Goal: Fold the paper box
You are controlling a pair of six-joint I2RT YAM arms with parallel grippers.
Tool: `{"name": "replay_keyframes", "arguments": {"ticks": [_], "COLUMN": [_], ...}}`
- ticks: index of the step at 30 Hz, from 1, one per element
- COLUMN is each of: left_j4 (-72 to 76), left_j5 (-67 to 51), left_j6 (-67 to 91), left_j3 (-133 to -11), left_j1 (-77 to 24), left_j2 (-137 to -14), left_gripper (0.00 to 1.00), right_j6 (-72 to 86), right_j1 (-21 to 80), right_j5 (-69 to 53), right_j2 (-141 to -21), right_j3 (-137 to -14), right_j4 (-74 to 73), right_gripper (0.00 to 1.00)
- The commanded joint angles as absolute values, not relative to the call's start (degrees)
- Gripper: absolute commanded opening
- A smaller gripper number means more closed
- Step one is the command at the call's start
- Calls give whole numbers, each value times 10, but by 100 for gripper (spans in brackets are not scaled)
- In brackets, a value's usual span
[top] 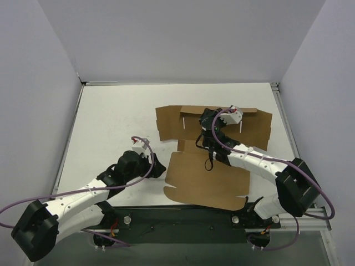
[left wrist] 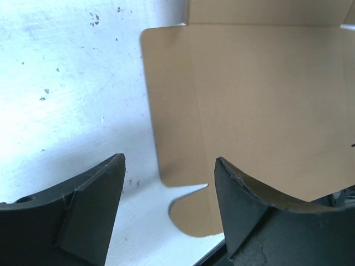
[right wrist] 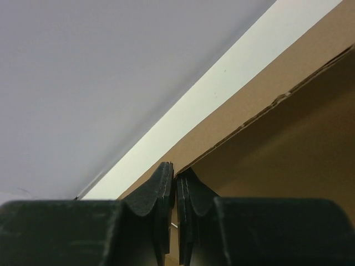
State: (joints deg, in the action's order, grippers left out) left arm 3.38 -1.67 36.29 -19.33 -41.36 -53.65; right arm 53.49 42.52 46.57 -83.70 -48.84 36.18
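White table (top: 111,122) is bearing the paper box (top: 205,177); right gripper (right wrist: 176,180) is pinching its upper flap, left gripper (left wrist: 169,160) is hovering open, empty.

We see a white table (top: 116,122), scuffed and speckled with dark marks ahead and left of the left gripper (left wrist: 169,159)'s jaws, where a soft shadow lies. Pale grey-lavender walls (top: 177,39) enclose it on three sides. One rises beyond the right gripper (right wrist: 176,168)'s jaws. The light is even.
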Motion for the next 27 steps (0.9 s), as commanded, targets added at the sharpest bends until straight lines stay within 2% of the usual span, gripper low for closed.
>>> {"name": "replay_keyframes", "arguments": {"ticks": [1,4,10,16,27], "left_j4": [108,202,279,285,262], "left_j5": [-25,-84,-139,-112,-53], "left_j6": [381,382,337,295,237], "left_j3": [-195,-206,-309,-402,-496], "left_j1": [-367,-331,-350,-414,-454], "left_j2": [-538,-583,-750,-869,-996], "left_gripper": [77,77,70,70,69], "right_j6": [561,563,564,570,567], "right_j1": [393,381,369,362,359], "right_j5": [497,500,508,511,498], "right_j2": [-769,-744,-702,-672,-657], "right_j3": [-436,-421,-396,-374,-372], "right_j4": [361,352,337,320,314], "right_gripper": [0,0,0,0,0]}}
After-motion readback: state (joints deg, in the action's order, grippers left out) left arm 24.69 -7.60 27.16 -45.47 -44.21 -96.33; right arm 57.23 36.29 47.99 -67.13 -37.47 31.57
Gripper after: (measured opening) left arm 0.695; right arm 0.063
